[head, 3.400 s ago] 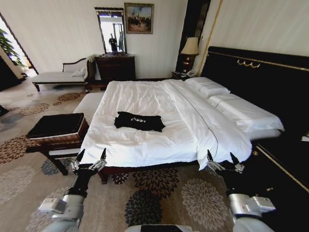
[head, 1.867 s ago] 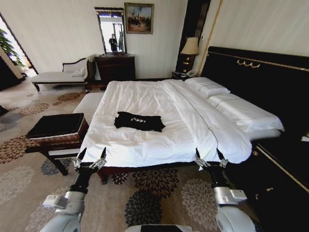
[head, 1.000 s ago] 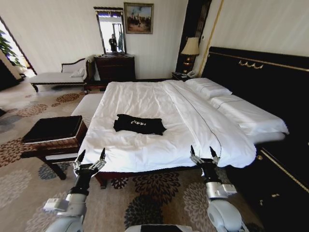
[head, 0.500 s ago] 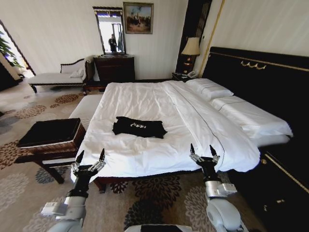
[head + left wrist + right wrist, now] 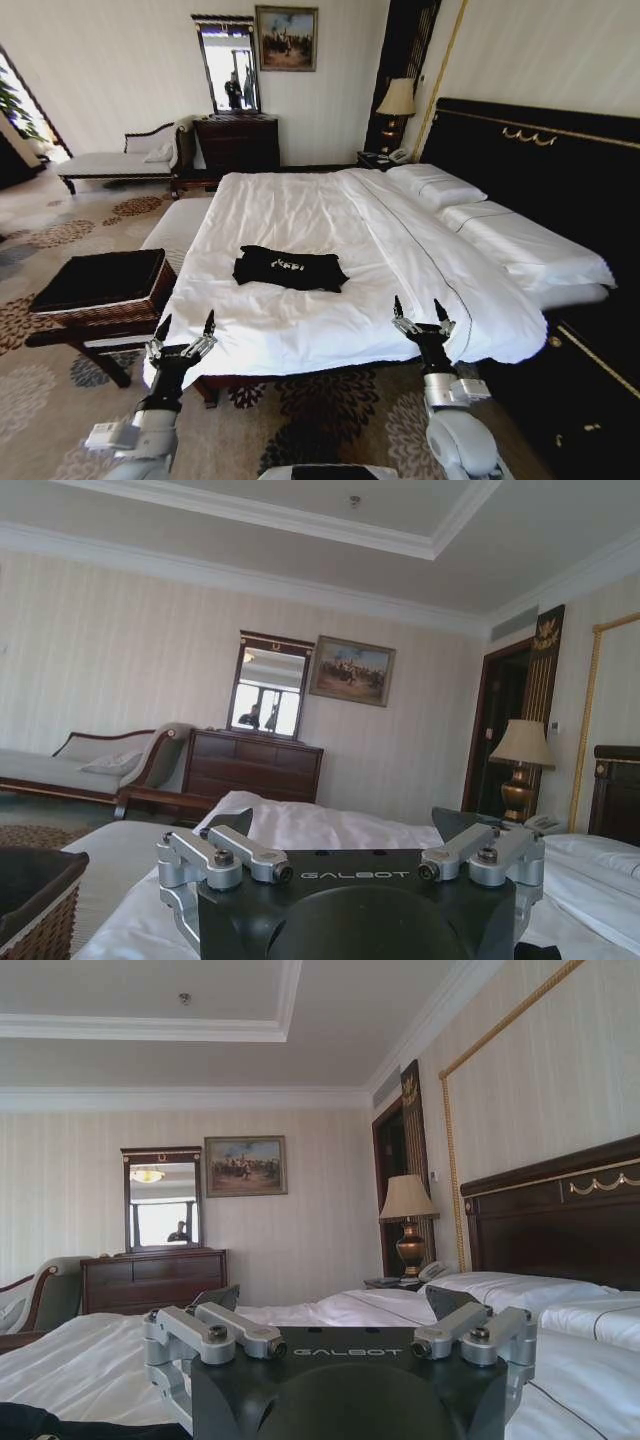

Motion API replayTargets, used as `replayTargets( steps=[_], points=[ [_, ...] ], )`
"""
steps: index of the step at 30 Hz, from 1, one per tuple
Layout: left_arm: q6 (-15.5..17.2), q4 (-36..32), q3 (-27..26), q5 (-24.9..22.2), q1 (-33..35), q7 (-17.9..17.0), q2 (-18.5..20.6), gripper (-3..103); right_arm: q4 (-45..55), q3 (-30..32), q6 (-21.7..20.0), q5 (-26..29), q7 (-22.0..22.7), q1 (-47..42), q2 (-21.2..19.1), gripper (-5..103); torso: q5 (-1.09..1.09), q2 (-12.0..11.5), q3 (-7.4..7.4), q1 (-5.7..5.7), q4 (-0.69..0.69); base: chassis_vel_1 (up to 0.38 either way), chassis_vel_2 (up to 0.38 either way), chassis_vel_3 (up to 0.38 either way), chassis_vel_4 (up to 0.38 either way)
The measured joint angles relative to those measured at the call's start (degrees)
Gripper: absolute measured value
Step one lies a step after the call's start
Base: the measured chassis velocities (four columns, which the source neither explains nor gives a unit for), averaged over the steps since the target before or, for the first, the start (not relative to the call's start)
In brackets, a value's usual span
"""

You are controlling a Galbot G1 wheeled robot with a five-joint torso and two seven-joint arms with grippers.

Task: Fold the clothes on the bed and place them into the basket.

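Observation:
The black shirt with small white lettering lies flat on the white bed, toward its near end. Its dark edge shows in the right wrist view. The woven basket with black lining stands on a dark stand left of the bed, and its rim shows in the left wrist view. My left gripper is open and held about level at the bed's near left corner. My right gripper is open and about level at the bed's near edge, right of the shirt. Both are empty and apart from the shirt.
A narrow white bench runs along the bed's left side, behind the basket. The tall black headboard and pillows are on the right. A dresser, chaise and lamp line the far wall. Patterned carpet lies below me.
The whole head view has shifted, with the bed nearer and lower in the picture. My right gripper has come in from the right to the bed's near edge. The shirt lies unmoved.

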Motion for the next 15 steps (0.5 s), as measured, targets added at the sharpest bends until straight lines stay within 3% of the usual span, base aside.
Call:
replayTargets(
  steps=[15],
  points=[
    [-0.44, 0.28, -0.08, -0.04, 0.08, 0.14, -0.04, 100, -0.39, -0.16, 0.15, -0.30, 0.01, -0.06, 0.48, 100, 0.01, 0.00, 0.00, 0.01, 0.00, -0.089, 0.092, 0.096, -0.084]
  ],
)
